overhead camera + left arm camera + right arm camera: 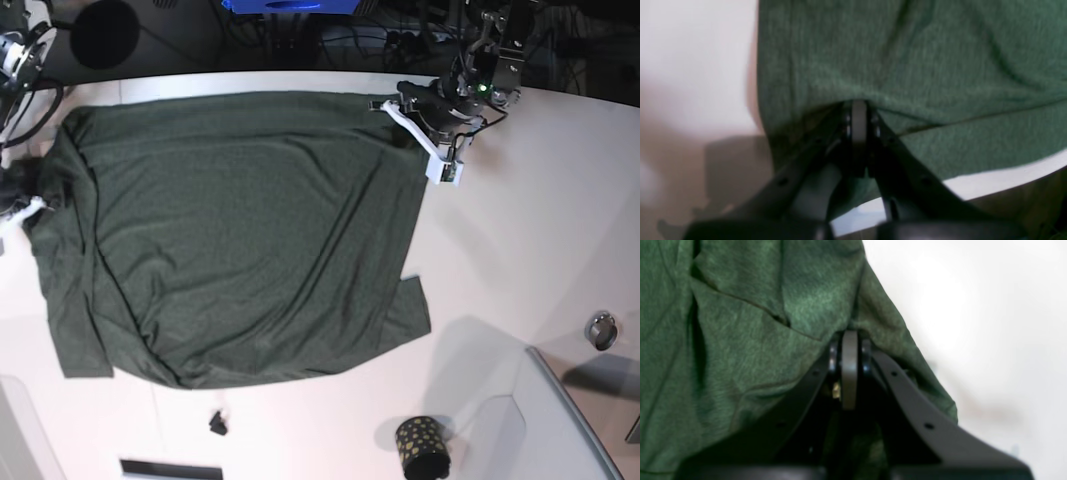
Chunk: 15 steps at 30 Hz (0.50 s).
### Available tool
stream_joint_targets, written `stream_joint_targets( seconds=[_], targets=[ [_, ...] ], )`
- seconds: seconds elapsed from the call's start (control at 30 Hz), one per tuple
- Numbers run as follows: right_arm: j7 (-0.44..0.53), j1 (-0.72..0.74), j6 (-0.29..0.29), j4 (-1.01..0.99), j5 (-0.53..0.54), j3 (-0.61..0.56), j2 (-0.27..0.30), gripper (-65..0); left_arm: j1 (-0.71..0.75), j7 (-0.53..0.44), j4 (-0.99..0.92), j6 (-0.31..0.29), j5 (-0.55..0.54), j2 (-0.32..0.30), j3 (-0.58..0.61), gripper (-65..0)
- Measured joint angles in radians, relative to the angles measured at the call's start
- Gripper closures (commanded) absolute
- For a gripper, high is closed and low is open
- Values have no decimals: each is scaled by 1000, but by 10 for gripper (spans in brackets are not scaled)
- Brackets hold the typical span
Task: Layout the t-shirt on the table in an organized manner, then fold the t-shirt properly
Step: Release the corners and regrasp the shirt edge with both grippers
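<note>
The dark green t-shirt (240, 230) lies spread over the white table (500, 250), with creases and a flap folded out at its lower right. My left gripper (400, 108) is at the shirt's far right corner, and the left wrist view shows this left gripper (858, 106) shut on the green fabric (907, 66) near the table's edge. My right gripper (30, 195) is at the shirt's left edge. The right wrist view shows that right gripper (849, 336) shut on a bunched fold of the cloth (740, 340).
A black gold-dotted cup (421, 448) stands near the front edge. A grey raised panel (560, 420) fills the front right corner, with a small metal ring (600, 330) beside it. A tiny black object (216, 423) lies in front of the shirt.
</note>
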Motion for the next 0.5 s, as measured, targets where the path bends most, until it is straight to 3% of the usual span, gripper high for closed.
stream_joint_targets(
  seconds=[0.07,0.2,0.23,0.37,0.43,0.5],
  targets=[
    [7,19,-11,-21,-10,1,4,-6,1,-1,-1,-5,-7,0,-12,0],
    [8,30,-141,-24,-17,-4,12,-5,10,6,12,2,2,-3,-48,0],
    [7,32,-150,-23,-17,-4,14,-5,12,24,26,5,10,-4,-53,0],
    [-60,25,-156,52,-55,-4,1,-6,32,101,100,48,40,-5,-65,0],
    [-73,-32,-137,195,-45,-3,-27,-9,40,107,153,47,46,-6,-65,0],
    [-153,-82,-124,381,-57,1,-73,-9,25,129,204,46,43,-4,-66,0]
  ],
)
